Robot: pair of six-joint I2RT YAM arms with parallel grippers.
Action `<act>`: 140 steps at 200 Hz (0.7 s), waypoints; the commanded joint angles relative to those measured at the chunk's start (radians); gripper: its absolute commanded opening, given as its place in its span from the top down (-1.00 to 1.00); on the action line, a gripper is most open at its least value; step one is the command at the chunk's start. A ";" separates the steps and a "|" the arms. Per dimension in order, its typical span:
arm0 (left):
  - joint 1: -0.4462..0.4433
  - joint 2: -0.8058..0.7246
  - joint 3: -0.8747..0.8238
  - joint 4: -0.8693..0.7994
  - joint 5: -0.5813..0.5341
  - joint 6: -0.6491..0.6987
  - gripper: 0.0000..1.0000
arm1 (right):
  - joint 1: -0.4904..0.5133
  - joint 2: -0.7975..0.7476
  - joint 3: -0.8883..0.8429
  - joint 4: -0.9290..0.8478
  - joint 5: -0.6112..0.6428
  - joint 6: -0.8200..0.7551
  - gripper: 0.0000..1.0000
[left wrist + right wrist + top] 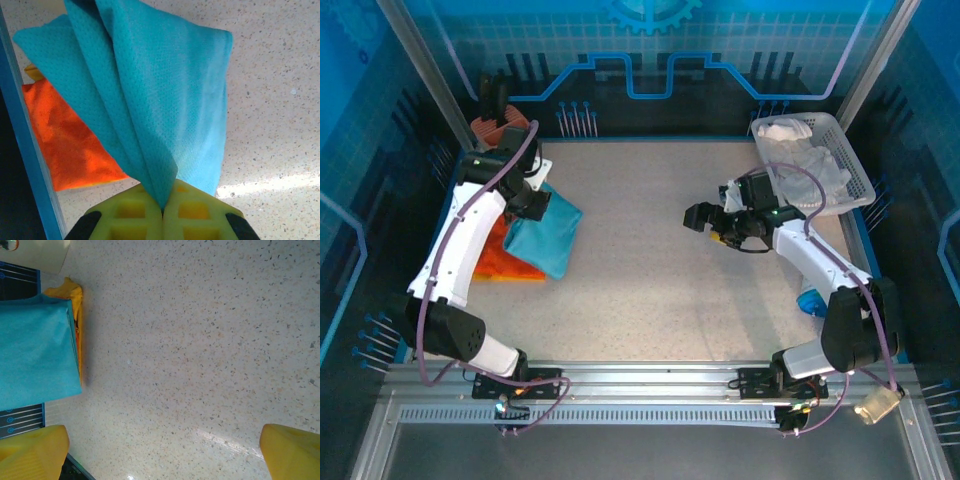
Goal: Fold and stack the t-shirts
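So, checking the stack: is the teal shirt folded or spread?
Folded: the teal shirt lies compact, partly over the orange shirt, layered edge pinched in the left claw.

You can pass over the middle of the table [650,285]; a basket [852,182] blocks the far right, the teal t-shirt [545,238] and orange t-shirt [503,265] the left.

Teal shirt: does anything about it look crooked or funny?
Yes. The teal t-shirt hangs bunched from the shut left claw, and in the top view it lies slanted across the orange t-shirt, corners not lined up. Nothing looks spilled or torn.
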 commanded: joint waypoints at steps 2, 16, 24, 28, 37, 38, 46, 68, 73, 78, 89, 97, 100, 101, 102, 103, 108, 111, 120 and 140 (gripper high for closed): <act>0.021 -0.016 0.018 -0.032 -0.047 0.017 1.00 | 0.018 0.022 0.028 -0.027 -0.022 -0.010 -0.97; 0.027 -0.020 0.009 -0.022 -0.063 0.024 1.00 | 0.020 0.026 0.030 -0.024 -0.025 -0.008 -0.97; 0.029 -0.018 0.009 -0.021 -0.079 0.024 1.00 | 0.021 0.027 0.031 -0.025 -0.025 -0.007 -0.96; 0.029 -0.017 0.010 -0.021 -0.085 0.024 1.00 | 0.022 0.028 0.031 -0.027 -0.026 -0.008 -0.96; 0.030 -0.017 0.007 -0.017 -0.098 0.027 1.00 | 0.021 0.029 0.033 -0.030 -0.025 -0.009 -0.96; 0.030 -0.017 0.005 -0.016 -0.100 0.028 1.00 | 0.022 0.029 0.032 -0.031 -0.025 -0.009 -0.96; 0.037 -0.018 -0.001 -0.008 -0.109 0.034 1.00 | 0.022 0.028 0.032 -0.035 -0.025 -0.010 -0.96; 0.057 -0.015 -0.012 0.018 -0.105 0.045 1.00 | 0.025 0.037 0.033 -0.040 -0.026 -0.011 -0.96; 0.061 -0.013 -0.018 0.027 -0.102 0.046 1.00 | 0.028 0.041 0.034 -0.041 -0.029 -0.011 -0.96; 0.066 -0.011 -0.023 0.037 -0.100 0.047 1.00 | 0.030 0.045 0.037 -0.041 -0.031 -0.011 -0.96; 0.074 -0.005 -0.035 0.057 -0.095 0.048 1.00 | 0.037 0.056 0.043 -0.044 -0.031 -0.012 -0.95; 0.082 0.002 -0.042 0.070 -0.094 0.048 1.00 | 0.041 0.062 0.044 -0.043 -0.028 -0.011 -0.95; 0.085 0.004 -0.045 0.074 -0.092 0.048 1.00 | 0.042 0.063 0.046 -0.043 -0.029 -0.010 -0.95; 0.086 0.005 -0.046 0.076 -0.092 0.048 1.00 | 0.043 0.064 0.046 -0.041 -0.029 -0.009 -0.95; 0.087 0.005 -0.047 0.077 -0.091 0.048 1.00 | 0.043 0.065 0.046 -0.041 -0.029 -0.009 -0.95; 0.088 0.005 -0.047 0.078 -0.089 0.048 1.00 | 0.042 0.065 0.046 -0.041 -0.027 -0.009 -0.95; 0.093 0.010 -0.051 0.084 -0.088 0.049 1.00 | 0.046 0.067 0.046 -0.038 -0.027 -0.007 -0.95; 0.095 0.013 -0.051 0.088 -0.088 0.050 1.00 | 0.047 0.068 0.045 -0.036 -0.028 -0.007 -0.95; 0.105 0.019 -0.054 0.099 -0.091 0.055 1.00 | 0.051 0.071 0.046 -0.031 -0.025 -0.004 -0.95; 0.129 0.035 -0.052 0.116 -0.094 0.062 1.00 | 0.056 0.085 0.053 -0.033 -0.028 -0.005 -0.95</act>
